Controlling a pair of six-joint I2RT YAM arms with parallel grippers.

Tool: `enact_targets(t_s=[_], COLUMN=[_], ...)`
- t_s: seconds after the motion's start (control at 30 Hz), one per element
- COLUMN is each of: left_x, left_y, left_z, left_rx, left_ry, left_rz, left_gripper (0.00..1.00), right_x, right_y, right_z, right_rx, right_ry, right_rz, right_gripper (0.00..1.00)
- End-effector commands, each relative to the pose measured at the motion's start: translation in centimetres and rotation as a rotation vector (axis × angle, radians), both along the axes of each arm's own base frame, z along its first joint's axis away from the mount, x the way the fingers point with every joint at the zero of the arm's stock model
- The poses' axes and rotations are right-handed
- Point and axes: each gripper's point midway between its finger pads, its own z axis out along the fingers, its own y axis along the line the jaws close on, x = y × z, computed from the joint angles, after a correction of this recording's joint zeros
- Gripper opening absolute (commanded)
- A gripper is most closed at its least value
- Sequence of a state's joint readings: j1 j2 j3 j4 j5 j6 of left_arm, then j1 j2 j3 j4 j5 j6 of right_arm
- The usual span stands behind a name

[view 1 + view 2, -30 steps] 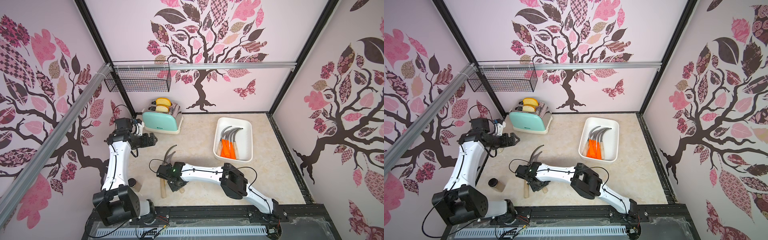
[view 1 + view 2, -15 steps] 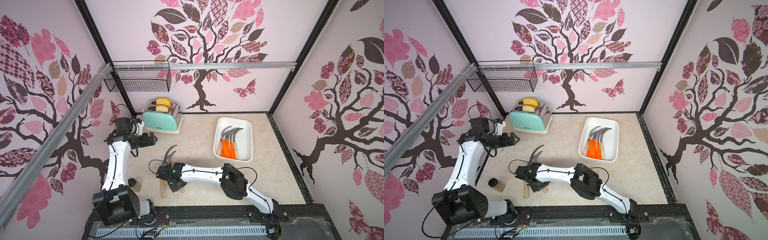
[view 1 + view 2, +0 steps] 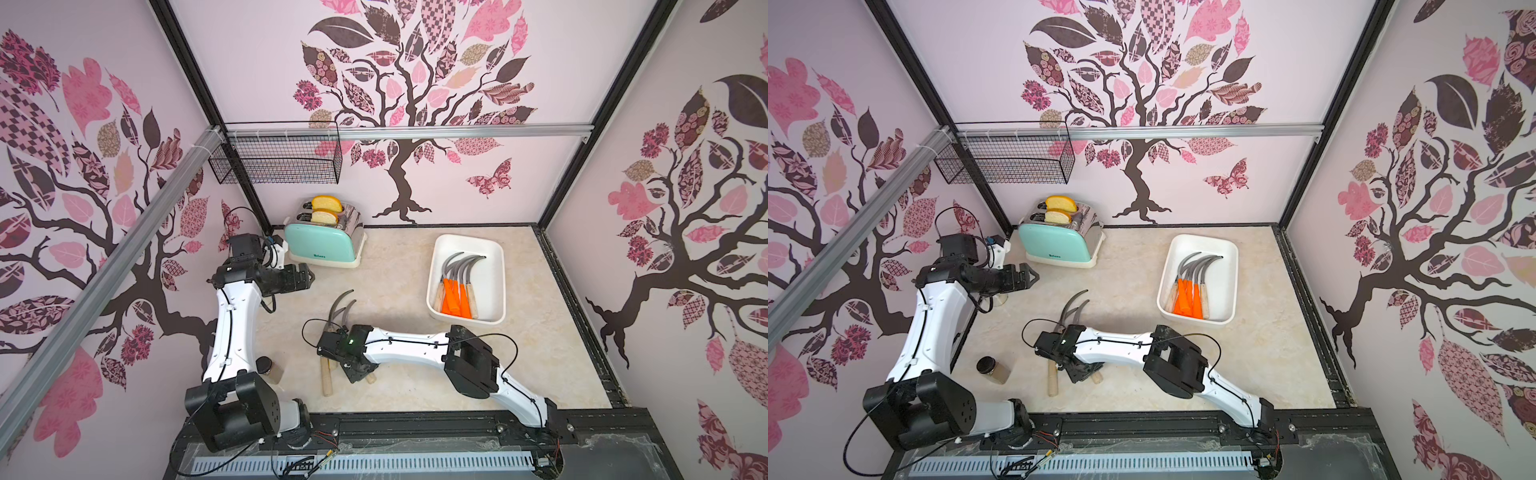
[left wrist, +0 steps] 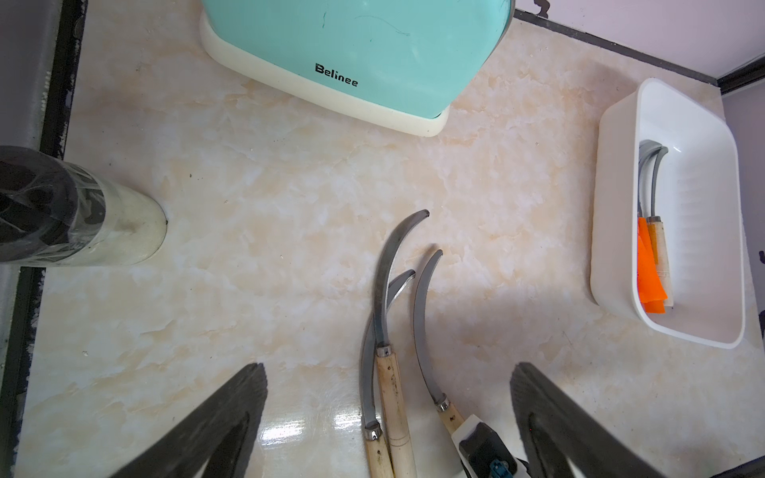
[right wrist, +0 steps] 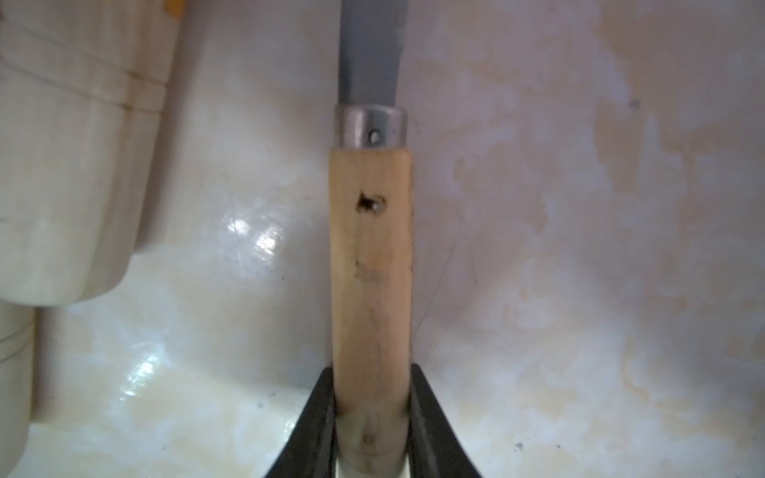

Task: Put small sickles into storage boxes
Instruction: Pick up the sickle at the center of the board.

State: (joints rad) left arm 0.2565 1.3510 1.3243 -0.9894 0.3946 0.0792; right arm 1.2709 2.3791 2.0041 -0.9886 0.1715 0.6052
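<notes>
Three small sickles with pale wooden handles lie side by side on the marble table, blades (image 3: 338, 305) (image 4: 383, 289) pointing toward the back. My right gripper (image 3: 357, 370) (image 3: 1079, 370) (image 5: 371, 372) is shut on the handle (image 5: 370, 269) of the rightmost one, low at the table; its blade (image 4: 422, 331) runs on ahead. The other two handles (image 5: 74, 186) lie just beside it. The white storage box (image 3: 467, 241) (image 3: 1202, 240) (image 4: 600, 207) stands back right and holds several sickles (image 3: 457, 286) with orange and wooden handles. My left gripper (image 3: 307, 278) (image 3: 1032, 276) (image 4: 389, 366) hovers open and holds nothing, left of the loose sickles.
A mint toaster (image 3: 322, 245) (image 4: 352, 41) with bread stands at the back left. A small dark-lidded jar (image 3: 268, 368) sits by the left arm's base. A pale cylinder (image 4: 82, 215) stands near the left wall. A black wire basket (image 3: 278, 160) hangs on the rail.
</notes>
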Motion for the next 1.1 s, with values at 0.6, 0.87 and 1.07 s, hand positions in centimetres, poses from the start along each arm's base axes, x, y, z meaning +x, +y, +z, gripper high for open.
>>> enact_targets(t_s=[0.6, 0.87, 1.07], left_x=[1.1, 1.3, 1.1], left_y=[0.5, 0.3, 0.1], left_z=[0.9, 0.7, -0.1], left_rx=[-0.002, -0.013, -0.019], left_ry=[-0.035, -0.025, -0.008], left_rz=[0.029, 0.020, -0.004], left_gripper=[0.96, 0.96, 0.96], right_x=[2.6, 3.6, 5.4], right_y=[-3.5, -4.5, -5.4], right_z=[4.4, 6.7, 10.3], right_rx=[-0.025, -0.002, 0.062], right_ry=[-0.093, -0.115, -0.138], right_rz=[-0.014, -0.028, -0.062], right_gripper=[0.07, 0.07, 0.07])
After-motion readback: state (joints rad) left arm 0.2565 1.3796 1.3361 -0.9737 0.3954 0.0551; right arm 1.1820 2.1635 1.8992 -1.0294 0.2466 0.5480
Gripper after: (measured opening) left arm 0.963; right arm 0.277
